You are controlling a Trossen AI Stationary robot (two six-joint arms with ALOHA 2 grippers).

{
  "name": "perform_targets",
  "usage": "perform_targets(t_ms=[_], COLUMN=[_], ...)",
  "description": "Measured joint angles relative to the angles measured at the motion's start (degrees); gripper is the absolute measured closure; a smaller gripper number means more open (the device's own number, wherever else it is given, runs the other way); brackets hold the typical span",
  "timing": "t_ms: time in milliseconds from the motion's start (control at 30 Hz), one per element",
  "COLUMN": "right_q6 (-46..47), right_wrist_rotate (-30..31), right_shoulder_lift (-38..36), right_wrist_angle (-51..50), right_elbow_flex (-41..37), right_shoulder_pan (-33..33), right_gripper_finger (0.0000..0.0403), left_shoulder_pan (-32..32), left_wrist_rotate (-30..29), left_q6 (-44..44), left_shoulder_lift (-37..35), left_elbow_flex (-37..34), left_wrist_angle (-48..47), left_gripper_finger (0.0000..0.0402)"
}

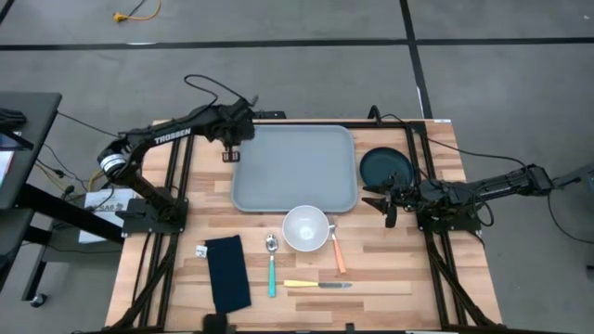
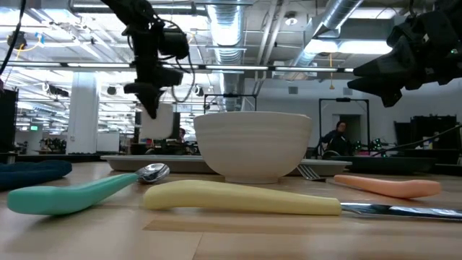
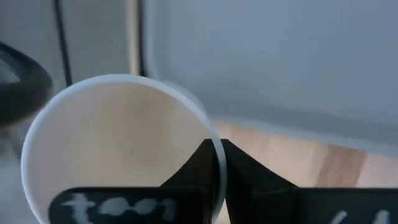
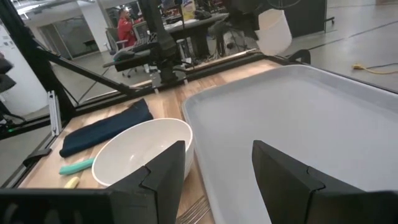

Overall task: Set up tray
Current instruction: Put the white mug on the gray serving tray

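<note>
The light grey-blue tray [image 1: 293,167] lies flat on the middle of the table. My left gripper [image 1: 231,153] hangs over the tray's far left corner, shut on a white paper cup [image 3: 118,149]. The cup also shows in the right wrist view [image 4: 273,28], raised off the table. My right gripper [image 1: 388,206] is open and empty, just past the tray's right edge, near the small dark round plate [image 1: 386,167]. In its wrist view the right gripper [image 4: 217,155] points across the tray [image 4: 298,112] and the white bowl [image 4: 143,149]. My left gripper pinches the cup's rim [image 3: 205,124], one finger inside the cup and one outside. In the right wrist view the cup hangs below the gripper, lifted clear of the table and the tray.
A white bowl [image 1: 306,227] stands at the tray's near edge. Nearer lie a teal-handled spoon [image 1: 271,264], an orange-handled fork [image 1: 337,250], a yellow-handled knife [image 1: 316,284] and a folded navy napkin [image 1: 227,272]. The dark plate lies right of the tray.
</note>
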Motion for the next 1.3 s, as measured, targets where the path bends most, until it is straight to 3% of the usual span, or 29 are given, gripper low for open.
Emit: perform_targets(t_ms=[133, 233, 367, 533, 733, 1000, 1300], right_q6=[0.0, -0.1, -1.3, -1.4, -1.4, -1.3, -1.4], right_wrist_rotate=[0.0, 0.0, 0.0, 0.0, 0.0, 0.0, 0.0], right_shoulder_lift=[0.0, 0.0, 0.0, 0.0, 0.0, 0.0, 0.0], right_wrist_angle=[0.0, 0.0, -0.4, -0.5, -0.5, -0.9, -0.9], right_elbow_flex=[0.0, 0.0, 0.0, 0.0, 0.0, 0.0, 0.0], right_shoulder_pan=[0.0, 0.0, 0.0, 0.0, 0.0, 0.0, 0.0], right_gripper_finger=[0.0225, 0.0225, 0.0225, 0.0225, 0.0225, 0.0225, 0.0225], left_shoulder_pan=[-2.1, -2.8, -1.9, 1.3, 3.9, 3.3, 3.7], left_wrist_rotate=[5.4, 9.3, 15.4, 18.3, 18.5, 18.0, 17.8], left_q6=[16.6, 22.5, 24.0, 23.6, 24.6, 29.8, 31.7], left_shoulder_lift=[0.0, 0.0, 0.0, 0.0, 0.7, 8.2, 9.4], left_elbow_flex=[0.8, 0.9, 0.9, 0.9, 1.0, 1.0, 1.0], left_wrist_angle=[-0.1, -0.2, -0.3, -0.3, 0.5, 0.9, 4.0], left_gripper_finger=[0.0397, 0.0397, 0.0399, 0.0400, 0.0401, 0.0401, 0.0401])
